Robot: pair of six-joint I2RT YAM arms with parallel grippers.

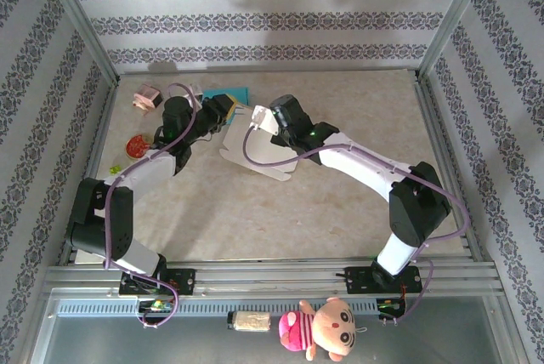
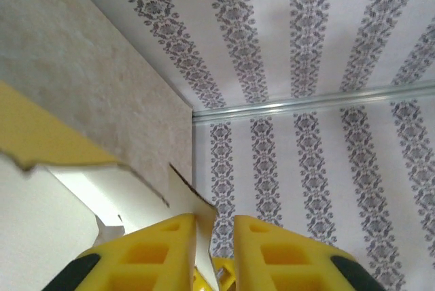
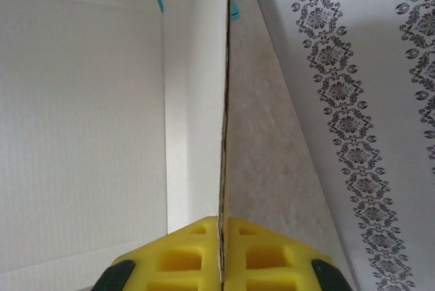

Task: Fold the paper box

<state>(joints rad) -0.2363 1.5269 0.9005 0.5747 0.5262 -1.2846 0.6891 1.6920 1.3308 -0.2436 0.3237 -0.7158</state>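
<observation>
Top view, box: your paper box [image 1: 255, 150] lies mostly flat at mid-table, toward the far side, with its long axis running from far-left to near-right.
Top view, arms: both grippers meet at the box's far end, the left gripper [image 1: 223, 110] at the far-left corner and the right gripper [image 1: 260, 122] just beside it on the far edge. Neither is clearly the nearer.
Top view, surroundings: a teal sheet [image 1: 231, 93] sits just behind the box.
Left wrist view, fingers: the left gripper [image 2: 215, 247] has its fingers a little apart, with a raised flap [image 2: 194, 204] of the box standing between them. The flap leans on one finger [image 2: 153, 253] and a gap shows on the other side, so you have no firm pinch here.
Left wrist view, direction: the rest of the box spreads to the left of the fingers.
Right wrist view, fingers: the right gripper [image 3: 222, 253] is pressed together on a thin upright edge of the paper box [image 3: 81, 121].
Right wrist view, direction: that panel runs straight away from the fingertips, so your fold hinges along this line.
Writing: no brand, label or text can be read in any view.
</observation>
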